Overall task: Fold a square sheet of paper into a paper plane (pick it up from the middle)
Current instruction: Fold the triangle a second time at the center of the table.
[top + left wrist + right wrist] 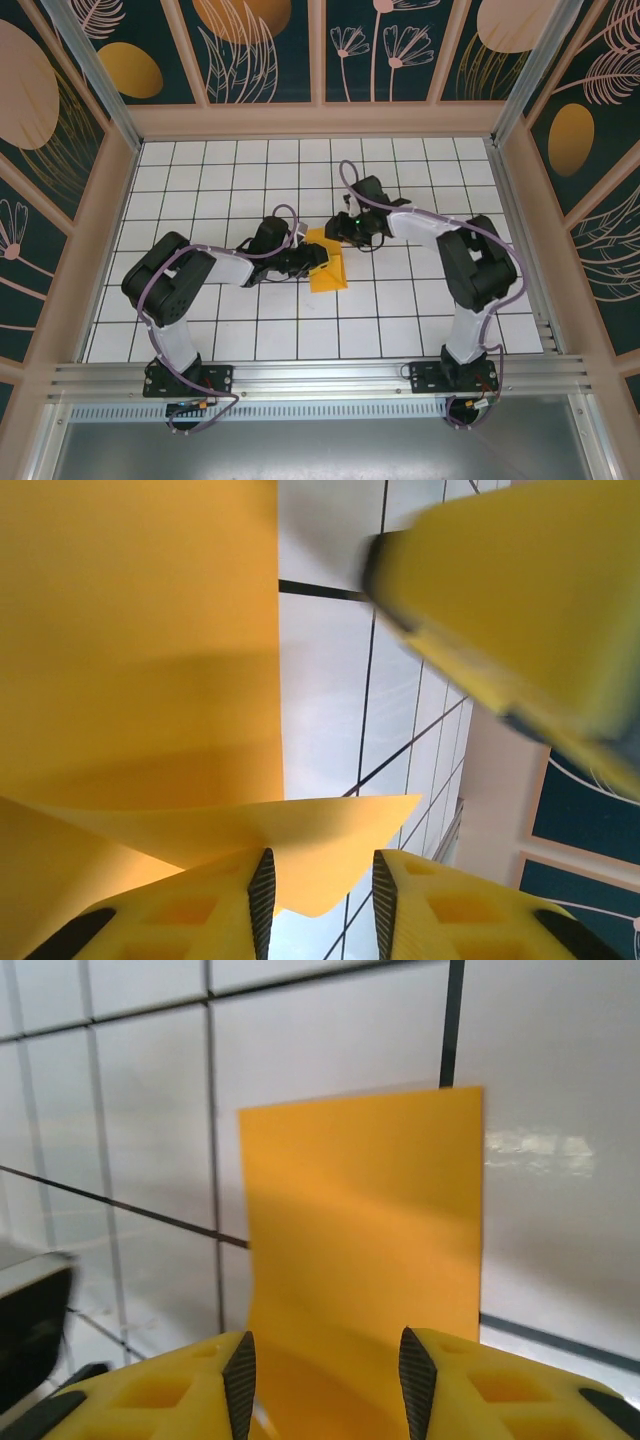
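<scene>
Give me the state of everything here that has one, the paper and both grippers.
Paper: partly folded, one end curling upward.
Left gripper: open, the paper's lifted edge between its jaws, not pinched.
Right gripper: open, straddling the paper.

The left gripper point(310, 258) and right gripper point(338, 230) crowd the bench point(230, 170) middle around the orange paper point(330, 272). Far squares and both side edges lie open, up to the panelled walls point(260, 50).
</scene>
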Robot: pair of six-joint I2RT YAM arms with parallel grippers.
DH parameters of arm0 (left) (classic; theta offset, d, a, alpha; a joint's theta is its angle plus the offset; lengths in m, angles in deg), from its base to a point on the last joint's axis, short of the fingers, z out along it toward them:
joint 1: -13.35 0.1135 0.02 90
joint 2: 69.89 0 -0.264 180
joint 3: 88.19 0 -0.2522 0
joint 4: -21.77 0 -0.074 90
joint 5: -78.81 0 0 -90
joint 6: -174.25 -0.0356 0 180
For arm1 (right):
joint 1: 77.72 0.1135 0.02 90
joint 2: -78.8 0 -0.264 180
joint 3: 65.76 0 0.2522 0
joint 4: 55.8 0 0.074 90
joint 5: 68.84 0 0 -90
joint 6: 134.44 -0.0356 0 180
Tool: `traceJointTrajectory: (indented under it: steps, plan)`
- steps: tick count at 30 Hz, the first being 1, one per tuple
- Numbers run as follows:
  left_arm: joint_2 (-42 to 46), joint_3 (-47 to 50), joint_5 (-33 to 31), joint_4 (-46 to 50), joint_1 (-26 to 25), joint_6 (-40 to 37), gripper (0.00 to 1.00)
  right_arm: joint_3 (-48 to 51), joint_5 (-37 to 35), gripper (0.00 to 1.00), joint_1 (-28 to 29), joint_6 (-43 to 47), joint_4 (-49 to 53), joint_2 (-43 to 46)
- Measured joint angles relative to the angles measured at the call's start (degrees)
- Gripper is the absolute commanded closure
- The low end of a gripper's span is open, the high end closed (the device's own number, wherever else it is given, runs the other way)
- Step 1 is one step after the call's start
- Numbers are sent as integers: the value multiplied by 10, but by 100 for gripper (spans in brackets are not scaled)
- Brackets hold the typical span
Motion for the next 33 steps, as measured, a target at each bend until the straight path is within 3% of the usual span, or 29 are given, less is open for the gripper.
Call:
traceJointTrajectory:
  steps: [10, 26, 33]
  plan:
    - [-2, 0, -13, 11, 0, 0, 70, 121, 63, 55, -28, 44, -9, 112]
    - [-2, 0, -21, 16, 0, 0, 71, 144, 116, 63, -18, 67, -26, 83]
    - [-2, -1, -21, 16, 0, 0, 71, 138, 124, 74, -18, 71, -31, 62]
